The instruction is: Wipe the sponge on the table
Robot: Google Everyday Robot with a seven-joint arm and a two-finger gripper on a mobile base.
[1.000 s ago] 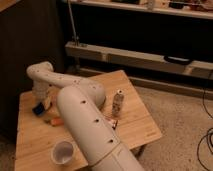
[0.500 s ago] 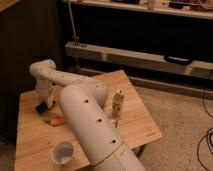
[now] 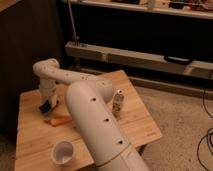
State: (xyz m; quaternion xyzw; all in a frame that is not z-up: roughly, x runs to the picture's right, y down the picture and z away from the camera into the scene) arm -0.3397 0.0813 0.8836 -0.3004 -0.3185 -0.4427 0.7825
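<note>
The bright-blue sponge (image 3: 45, 107) sits low on the left part of the light bamboo-plank table (image 3: 135, 125). My gripper (image 3: 48, 105) hangs at the end of the white arm, which bends back over the table from the front. It is down at the table top and shut on the sponge. The arm's wrist sits above the fingers.
An orange carrot (image 3: 60, 120) lies just in front of the sponge. A white cup (image 3: 62, 151) stands near the table's front left. A small white can (image 3: 118, 102) stands right of the arm. A dark wall and a low metal shelf (image 3: 145, 57) run behind the table.
The gripper and the sponge have slid a little to the right across the table top. The carrot, cup and can have stayed where they were.
</note>
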